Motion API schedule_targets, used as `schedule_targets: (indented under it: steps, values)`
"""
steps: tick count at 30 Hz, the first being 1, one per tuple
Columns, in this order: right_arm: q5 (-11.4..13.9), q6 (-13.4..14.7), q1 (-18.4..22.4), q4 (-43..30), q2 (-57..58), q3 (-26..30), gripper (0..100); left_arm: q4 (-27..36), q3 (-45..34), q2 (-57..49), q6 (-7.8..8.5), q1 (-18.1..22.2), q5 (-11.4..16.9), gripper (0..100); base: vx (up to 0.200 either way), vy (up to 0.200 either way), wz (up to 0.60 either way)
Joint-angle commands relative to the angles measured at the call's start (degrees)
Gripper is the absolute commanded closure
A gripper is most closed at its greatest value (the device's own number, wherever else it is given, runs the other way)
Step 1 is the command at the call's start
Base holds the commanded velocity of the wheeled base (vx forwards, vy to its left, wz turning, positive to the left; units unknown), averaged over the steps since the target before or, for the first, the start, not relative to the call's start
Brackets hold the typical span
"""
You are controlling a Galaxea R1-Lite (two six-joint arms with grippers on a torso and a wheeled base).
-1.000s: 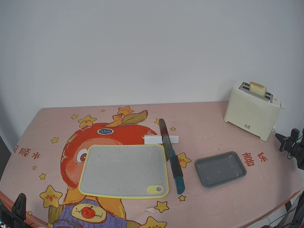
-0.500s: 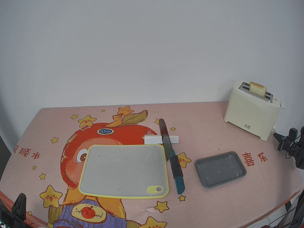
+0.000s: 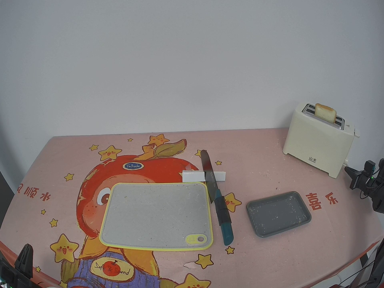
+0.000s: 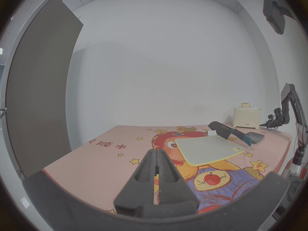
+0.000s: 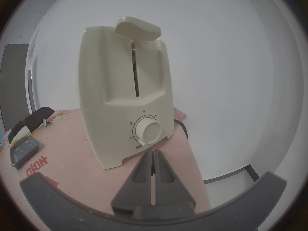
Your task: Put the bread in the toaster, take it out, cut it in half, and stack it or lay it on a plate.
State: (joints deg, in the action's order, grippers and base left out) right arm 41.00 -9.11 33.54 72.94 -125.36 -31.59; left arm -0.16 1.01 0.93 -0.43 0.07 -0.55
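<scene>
A slice of bread (image 3: 325, 112) stands up out of a slot of the cream toaster (image 3: 319, 139) at the table's back right. My right gripper (image 3: 348, 170) is shut and empty, just off the toaster's lever end. In the right wrist view it (image 5: 153, 154) points at the toaster (image 5: 125, 93), below the raised lever (image 5: 138, 28) and the dial (image 5: 147, 129). My left gripper (image 4: 157, 156) is shut and empty, low over the table's front left corner (image 3: 24, 257). A grey cutting board (image 3: 157, 215), a knife (image 3: 217, 197) and a grey plate (image 3: 278, 213) lie mid-table.
The knife's blade leans on a small white rest (image 3: 203, 176) behind the board. The toaster's cord (image 5: 182, 128) runs off the table's right edge. The pink tablecloth (image 3: 256, 157) bears crumbs between the plate and the toaster.
My right gripper has moved slightly toward the toaster. Nothing else has moved.
</scene>
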Motion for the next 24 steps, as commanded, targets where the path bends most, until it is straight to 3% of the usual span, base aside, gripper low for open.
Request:
schedule_targets:
  steps: [1,24]
  values:
    - [0.0,0.0,-0.1,0.0,-0.1,-0.1,100,0.0,-1.0,-0.5,-0.01,0.0,-0.1,100,0.0,0.0,0.0]
    - [0.1,0.0,-0.5,0.0,0.6,-0.7,100,0.0,-1.0,-0.5,-0.01,0.0,-0.1,100,0.0,0.0,0.0]
